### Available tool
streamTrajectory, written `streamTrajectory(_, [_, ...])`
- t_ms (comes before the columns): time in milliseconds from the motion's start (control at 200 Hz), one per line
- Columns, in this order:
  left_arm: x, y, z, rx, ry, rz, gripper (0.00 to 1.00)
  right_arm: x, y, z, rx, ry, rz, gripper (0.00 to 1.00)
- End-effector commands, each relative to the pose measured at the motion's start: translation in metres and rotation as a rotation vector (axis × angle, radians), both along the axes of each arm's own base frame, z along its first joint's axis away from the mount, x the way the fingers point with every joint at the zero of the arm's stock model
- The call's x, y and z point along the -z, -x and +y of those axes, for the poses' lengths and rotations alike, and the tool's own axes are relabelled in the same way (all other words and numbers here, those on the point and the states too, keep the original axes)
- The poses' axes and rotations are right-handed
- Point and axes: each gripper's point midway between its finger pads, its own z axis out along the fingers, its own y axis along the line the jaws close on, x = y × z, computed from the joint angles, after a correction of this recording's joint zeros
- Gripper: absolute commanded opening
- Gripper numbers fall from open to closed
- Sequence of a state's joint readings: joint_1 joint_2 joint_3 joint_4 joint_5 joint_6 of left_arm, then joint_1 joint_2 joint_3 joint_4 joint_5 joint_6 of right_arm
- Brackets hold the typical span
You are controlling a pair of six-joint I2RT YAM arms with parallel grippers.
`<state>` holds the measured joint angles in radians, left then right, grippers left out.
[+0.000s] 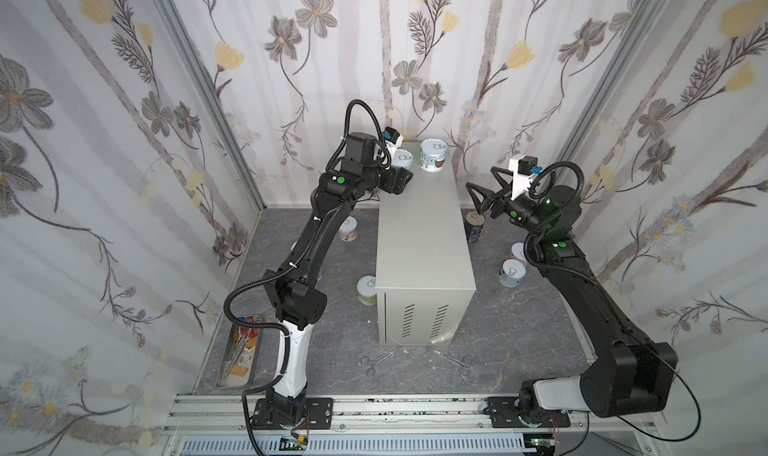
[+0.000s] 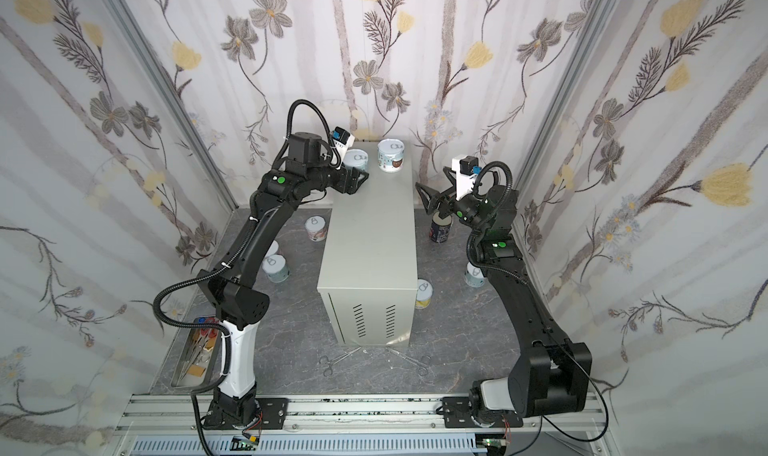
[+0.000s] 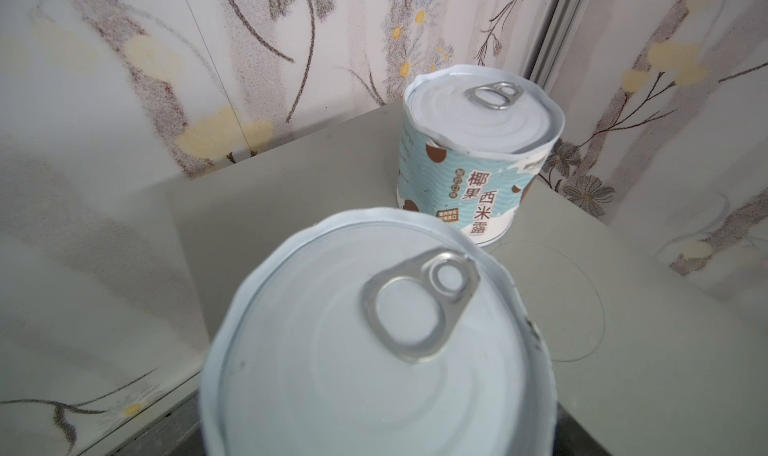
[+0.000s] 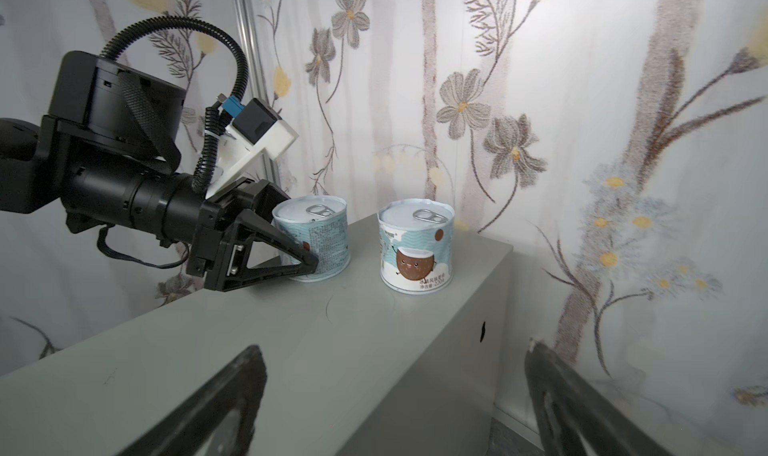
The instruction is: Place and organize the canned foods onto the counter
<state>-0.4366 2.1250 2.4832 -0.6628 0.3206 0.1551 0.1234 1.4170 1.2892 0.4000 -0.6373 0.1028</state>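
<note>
Two teal cans stand on the worktop (image 1: pixel 419 225) — one free (image 4: pixel 415 246), one (image 4: pixel 313 242) clasped by the left gripper (image 4: pixel 305 262); at least six more, the dark-blue can (image 1: pixel 474 227) included, sit on the floor (image 1: pixel 519 329) — right gripper (image 1: pixel 478 194) wide, empty; the tray (image 1: pixel 226 381) holds tools.

two cans (image 1: pixel 434 154) crowding counter (image 1: pixel 419 242) far end, near stretch bare

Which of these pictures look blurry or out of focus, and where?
Left wrist view: the nearest can's lid is soft, while the far can is sharp. Right wrist view: the right gripper's fingers are blurred at the frame edge; both cans are crisp. Both top views: evenly lit, edges bowed.
</note>
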Motion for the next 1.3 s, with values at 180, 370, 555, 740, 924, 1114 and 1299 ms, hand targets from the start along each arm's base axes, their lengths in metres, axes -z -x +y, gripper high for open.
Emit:
streamTrajectory(180, [-0.009, 0.007, 0.009, 0.004, -0.004, -0.026, 0.73, -0.010, -0.021, 0.034, -0.135, 0.088, -0.063, 0.97])
streamTrajectory(370, [-0.018, 0.006, 0.014, 0.006, 0.020, -0.039, 0.70, -0.003, -0.057, 0.043, -0.114, 0.107, -0.024, 0.94])
streamTrajectory(555, [-0.015, 0.007, 0.010, 0.029, 0.026, -0.033, 0.67, 0.004, -0.080, 0.050, -0.117, 0.101, 0.009, 0.93])
streamTrajectory(740, [-0.015, 0.004, 0.005, 0.046, 0.043, -0.044, 0.65, 0.012, -0.092, 0.059, -0.136, 0.106, 0.025, 0.93])
streamTrajectory(924, [-0.023, -0.003, 0.002, 0.042, 0.073, -0.078, 0.62, 0.018, -0.098, 0.063, -0.140, 0.106, 0.031, 0.93])
streamTrajectory(1114, [-0.023, -0.011, -0.003, 0.043, 0.107, -0.091, 0.61, 0.021, -0.101, 0.066, -0.146, 0.101, 0.030, 0.87])
streamTrajectory(1299, [-0.023, -0.019, -0.005, 0.034, 0.131, -0.103, 0.61, 0.025, -0.104, 0.069, -0.151, 0.099, 0.033, 0.85])
